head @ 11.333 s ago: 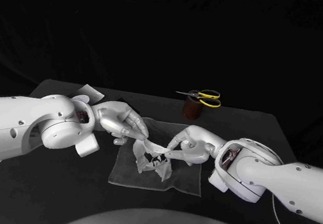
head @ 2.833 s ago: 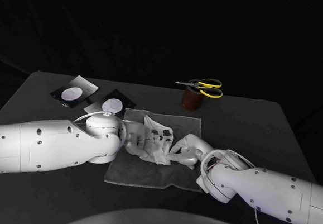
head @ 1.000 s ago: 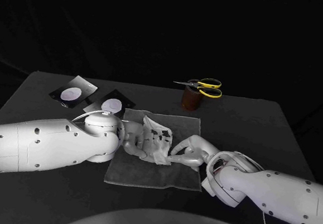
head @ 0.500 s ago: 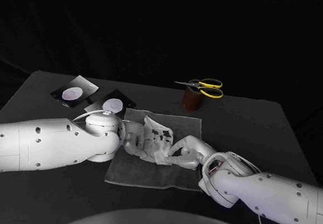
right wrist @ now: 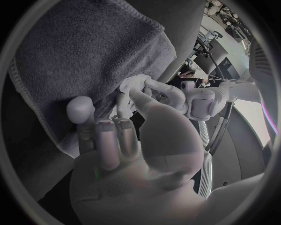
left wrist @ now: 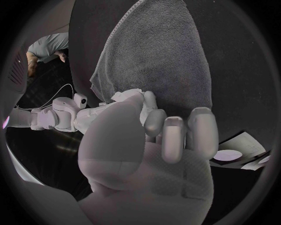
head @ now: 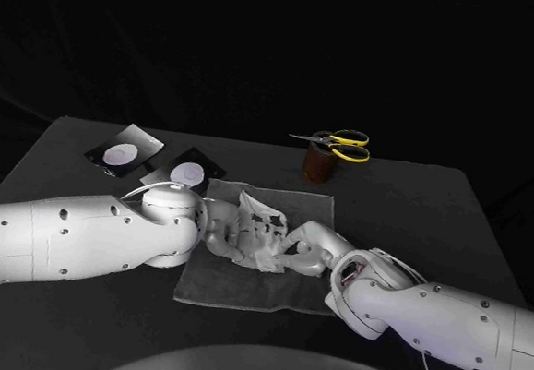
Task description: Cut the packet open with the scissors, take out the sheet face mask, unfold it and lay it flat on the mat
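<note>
Atop mat (head: 221,287), mask (head: 258,228) lies fore-aft, left hand (head: 216,223), right hand (head: 309,245) gripping.

Crumpled sheet mask (head: 258,228) in left hand (head: 218,223) and right hand (head: 311,245), over grey mat (head: 246,285)

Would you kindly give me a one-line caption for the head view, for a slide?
The left hand and right hand hold the crumpled mask over the mat; scissors sit behind.
</note>
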### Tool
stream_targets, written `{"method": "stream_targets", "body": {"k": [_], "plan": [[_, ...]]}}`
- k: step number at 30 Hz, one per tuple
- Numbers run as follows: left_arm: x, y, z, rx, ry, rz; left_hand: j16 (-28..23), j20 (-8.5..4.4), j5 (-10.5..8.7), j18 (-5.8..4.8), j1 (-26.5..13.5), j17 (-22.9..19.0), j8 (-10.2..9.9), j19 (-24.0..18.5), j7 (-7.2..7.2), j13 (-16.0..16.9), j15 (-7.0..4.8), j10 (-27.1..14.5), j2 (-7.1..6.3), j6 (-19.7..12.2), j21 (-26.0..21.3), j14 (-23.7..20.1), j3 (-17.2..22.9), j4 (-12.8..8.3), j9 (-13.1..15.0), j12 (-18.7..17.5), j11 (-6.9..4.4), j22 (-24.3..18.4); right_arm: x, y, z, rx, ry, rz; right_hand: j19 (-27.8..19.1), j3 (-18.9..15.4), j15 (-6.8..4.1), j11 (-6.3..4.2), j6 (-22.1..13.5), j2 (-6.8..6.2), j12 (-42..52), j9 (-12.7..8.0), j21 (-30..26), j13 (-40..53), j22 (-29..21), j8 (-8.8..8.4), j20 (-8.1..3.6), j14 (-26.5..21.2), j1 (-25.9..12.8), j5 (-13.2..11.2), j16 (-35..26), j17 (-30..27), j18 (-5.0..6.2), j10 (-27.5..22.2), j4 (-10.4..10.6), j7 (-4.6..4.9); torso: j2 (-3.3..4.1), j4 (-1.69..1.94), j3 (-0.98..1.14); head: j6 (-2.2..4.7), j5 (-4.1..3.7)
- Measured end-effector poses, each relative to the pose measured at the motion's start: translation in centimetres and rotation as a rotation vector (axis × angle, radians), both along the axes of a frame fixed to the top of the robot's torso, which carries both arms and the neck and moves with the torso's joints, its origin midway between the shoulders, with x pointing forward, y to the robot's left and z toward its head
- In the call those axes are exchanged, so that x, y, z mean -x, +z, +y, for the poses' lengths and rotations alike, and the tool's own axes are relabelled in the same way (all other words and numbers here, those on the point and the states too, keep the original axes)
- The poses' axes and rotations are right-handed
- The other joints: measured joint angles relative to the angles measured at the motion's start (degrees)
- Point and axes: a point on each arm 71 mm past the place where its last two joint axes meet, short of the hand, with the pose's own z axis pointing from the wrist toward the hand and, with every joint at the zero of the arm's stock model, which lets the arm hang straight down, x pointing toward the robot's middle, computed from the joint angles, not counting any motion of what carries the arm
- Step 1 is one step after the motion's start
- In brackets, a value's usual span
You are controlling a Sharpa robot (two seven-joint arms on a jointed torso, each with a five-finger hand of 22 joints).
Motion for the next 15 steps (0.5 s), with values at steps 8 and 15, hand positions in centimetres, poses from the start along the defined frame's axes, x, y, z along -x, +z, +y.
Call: {"method": "stream_targets", "body": {"k": [8, 15], "plan": [[0.03, 0.01, 0.03, 0.000, 0.000, 0.002, 0.00, 0.00, 0.00, 0.00, 0.00, 0.00, -0.06, 0.00, -0.01, -0.02, 0.01, 0.00, 0.00, -0.01, 0.00, -0.01, 0.00, 0.00, 0.00, 0.00, 0.00, 0.02, -0.06, -0.11, 0.17, -0.002, 0.003, -0.002, 0.09, 0.00, 0.00, -0.15, 0.95, 0.00, 0.17, 0.02, 0.00, 0.00, 0.01, 0.00, -0.09, 0.00, 0.00, 0.00, 0.02, -0.05, -0.02, 0.14, 0.00, -0.57, 0.00, 0.01, -0.02, 0.00, 0.15], [0.06, -0.01, 0.06, -0.001, 0.000, 0.005, -0.03, 0.00, 0.00, 0.00, 0.00, 0.00, -0.07, 0.00, -0.10, 0.00, 0.01, 0.00, 0.00, -0.10, 0.00, -0.01, 0.00, 0.00, 0.00, -0.02, 0.00, 0.02, -0.05, -0.23, 0.28, -0.002, 0.004, -0.004, 0.54, 0.69, -0.79, -1.25, 3.30, 1.70, 0.17, -0.03, 0.43, -0.04, 0.39, 0.73, -0.54, 0.14, 1.70, 0.00, 0.02, -0.05, -0.08, 0.02, -0.69, -1.45, -0.05, -0.01, -0.04, 0.00, 0.19]]}}
